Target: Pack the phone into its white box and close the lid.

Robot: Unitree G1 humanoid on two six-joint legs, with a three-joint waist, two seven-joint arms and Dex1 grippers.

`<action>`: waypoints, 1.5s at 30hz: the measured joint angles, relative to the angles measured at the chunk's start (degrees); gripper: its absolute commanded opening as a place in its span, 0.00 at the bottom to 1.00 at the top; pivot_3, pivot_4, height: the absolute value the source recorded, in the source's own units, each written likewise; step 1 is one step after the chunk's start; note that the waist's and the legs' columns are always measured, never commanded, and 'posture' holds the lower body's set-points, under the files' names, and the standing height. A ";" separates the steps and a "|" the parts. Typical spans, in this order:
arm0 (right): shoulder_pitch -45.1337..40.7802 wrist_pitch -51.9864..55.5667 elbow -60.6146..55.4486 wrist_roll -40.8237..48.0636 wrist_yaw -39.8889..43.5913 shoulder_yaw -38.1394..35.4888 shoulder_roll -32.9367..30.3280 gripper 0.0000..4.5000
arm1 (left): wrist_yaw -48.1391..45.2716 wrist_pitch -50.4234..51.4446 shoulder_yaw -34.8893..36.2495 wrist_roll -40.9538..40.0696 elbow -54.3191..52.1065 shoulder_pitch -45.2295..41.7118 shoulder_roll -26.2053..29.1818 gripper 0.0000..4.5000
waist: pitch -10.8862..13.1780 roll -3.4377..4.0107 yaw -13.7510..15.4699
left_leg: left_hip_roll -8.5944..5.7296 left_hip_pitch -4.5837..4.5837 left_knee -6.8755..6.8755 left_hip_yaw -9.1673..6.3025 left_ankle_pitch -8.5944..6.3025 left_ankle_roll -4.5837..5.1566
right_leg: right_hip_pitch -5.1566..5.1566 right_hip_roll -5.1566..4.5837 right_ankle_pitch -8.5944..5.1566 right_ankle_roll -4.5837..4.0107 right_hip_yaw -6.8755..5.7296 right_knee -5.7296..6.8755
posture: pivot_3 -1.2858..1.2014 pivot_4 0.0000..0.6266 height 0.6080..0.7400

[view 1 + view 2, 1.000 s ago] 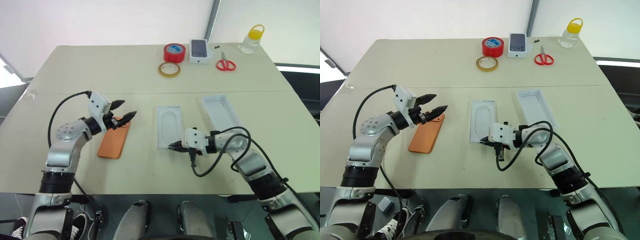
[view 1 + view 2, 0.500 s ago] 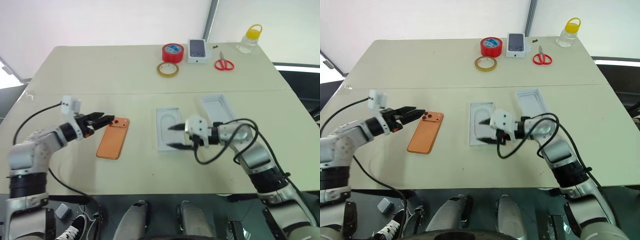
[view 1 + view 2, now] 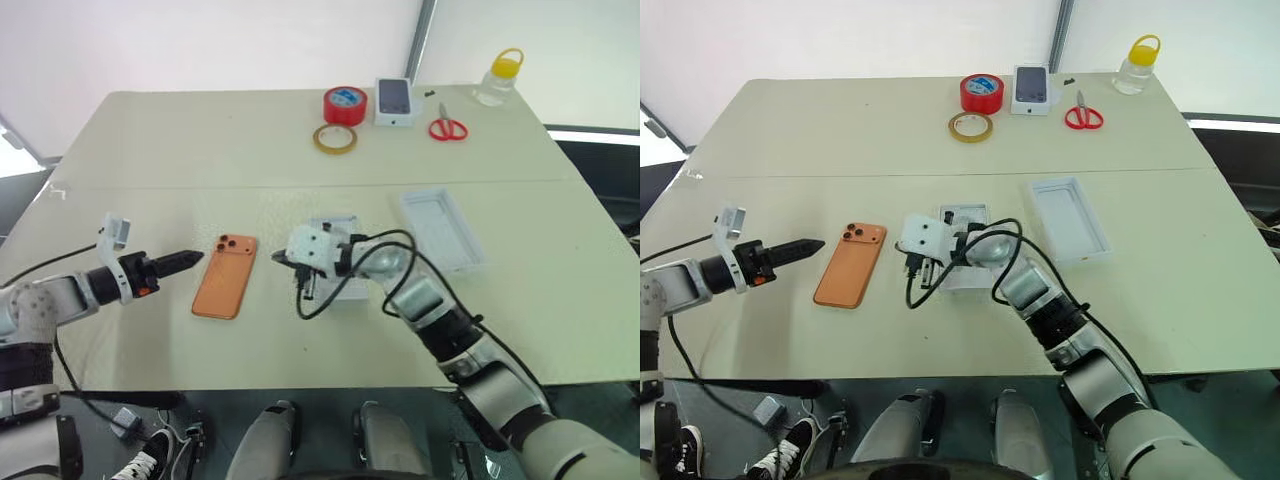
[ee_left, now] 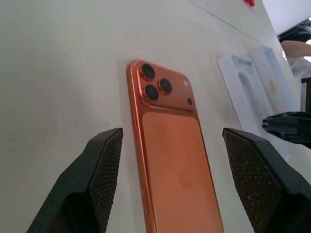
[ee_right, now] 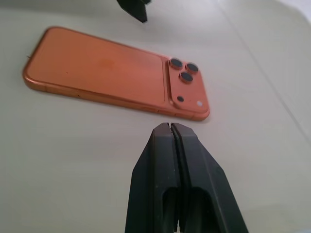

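Flat orange phone (image 3: 226,276) lies unpacked at nine o'clock of closed right gripper (image 3: 278,258); left gripper (image 3: 190,257) apart; packing remains.

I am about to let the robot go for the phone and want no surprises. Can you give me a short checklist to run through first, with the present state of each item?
1. Phone lies flat on the table, lenses up, nothing on it: ok.
2. Left gripper open, phone between its fingers in the left wrist view, not touching: ok.
3. Right gripper shut, empty, pointing at the phone's lens corner: not ok if it is to grasp.
4. White insert partly covered by the right arm, so its exact place: cannot tell.
5. Open white box right of the insert, nothing in it: ok.
6. Tape rolls, scissors and bottle at the far edge, out of the way: ok.
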 measured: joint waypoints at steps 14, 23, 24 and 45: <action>-2.47 6.41 6.74 -7.37 -1.80 7.30 7.80 0.01 | -1.39 -3.17 -6.49 5.23 -1.34 -0.51 -2.40 0.77 | -0.32 0.29 0.20 | -0.03 0.16 -0.04 0.00 -0.01 0.00 | 0.15 -0.01 0.00 -0.01 0.00 0.04 | 0.52 0.24 1.00; -3.65 4.12 10.42 -9.39 -3.58 7.77 8.36 0.01 | 1.06 0.33 -6.54 6.06 -4.10 -1.04 -6.82 0.77 | -0.93 0.65 0.53 | -0.09 0.81 -0.37 0.00 -0.24 0.38 | 0.78 -0.08 -0.01 0.00 0.00 -0.23 | 0.52 0.24 1.00; -3.65 4.00 10.58 -9.41 -3.58 7.72 8.21 0.01 | 1.11 1.23 -6.46 5.82 -4.11 -1.38 -7.39 0.77 | -0.96 0.66 0.59 | -0.11 0.82 -0.38 0.00 -0.24 0.38 | 0.79 -0.09 -0.01 0.00 0.00 -0.23 | 0.52 0.24 1.00; -3.94 0.86 11.84 -10.06 -4.05 7.31 7.02 0.00 | 3.62 5.54 -1.61 2.79 1.03 -3.12 -11.87 0.47 | -0.98 0.61 0.07 | -0.06 0.84 -0.62 -0.02 -0.19 0.30 | 0.69 -0.06 -0.01 -0.01 0.02 -0.26 | 0.52 0.24 1.00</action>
